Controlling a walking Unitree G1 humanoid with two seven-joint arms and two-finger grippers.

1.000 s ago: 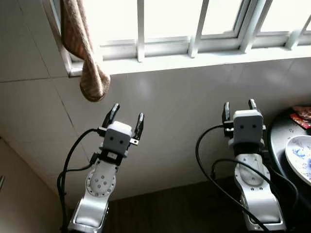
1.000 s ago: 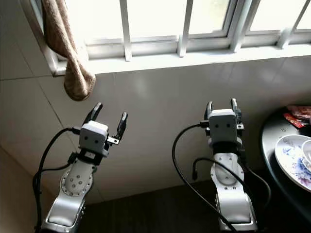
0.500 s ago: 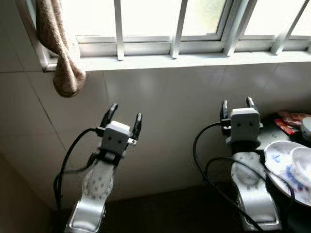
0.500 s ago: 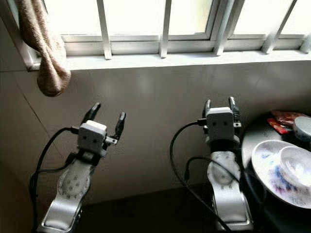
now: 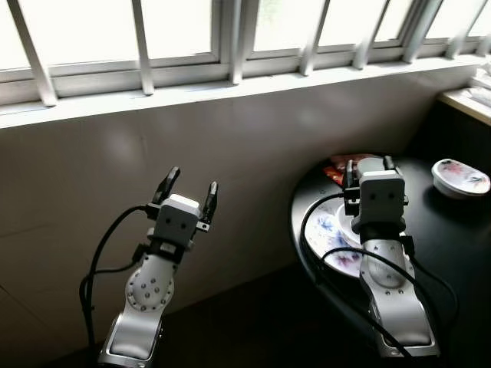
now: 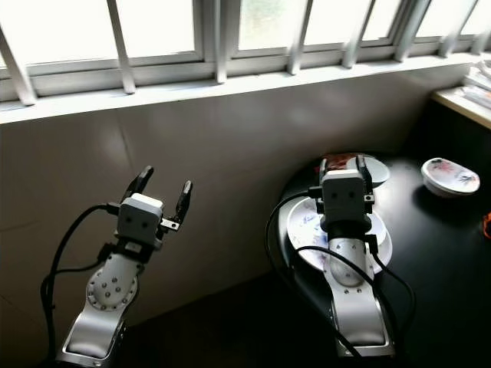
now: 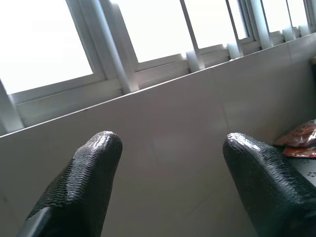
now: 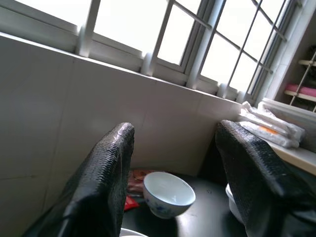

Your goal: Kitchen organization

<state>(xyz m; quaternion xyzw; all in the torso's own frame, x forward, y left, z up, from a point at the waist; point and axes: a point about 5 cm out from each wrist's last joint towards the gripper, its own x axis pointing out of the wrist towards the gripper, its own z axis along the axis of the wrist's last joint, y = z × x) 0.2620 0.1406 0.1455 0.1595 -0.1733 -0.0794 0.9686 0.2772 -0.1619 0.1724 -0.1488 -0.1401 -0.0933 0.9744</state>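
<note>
A round black table (image 5: 453, 245) stands at the right below the window. On it lie a white plate with a blue pattern (image 6: 307, 224), a white bowl (image 8: 168, 193), a red packet (image 5: 336, 162) and a small patterned dish (image 5: 460, 176). My right gripper (image 5: 369, 163) is open and held above the plate, its fingers (image 8: 106, 173) pointing toward the bowl and the wall. My left gripper (image 5: 192, 182) is open in front of the tiled wall, left of the table, with nothing between its fingers (image 7: 94, 163).
A barred window (image 5: 230, 38) with a white sill runs along the top. White tiled wall (image 5: 253, 138) lies straight ahead. A shelf with white folded bags (image 8: 271, 129) sits at the far right. Dark floor (image 5: 253, 330) shows between the arms.
The view has swung to the right: the hanging brown cloth has left the picture and the black table with its dishes has come in. Both grippers stay open in the same pose.
</note>
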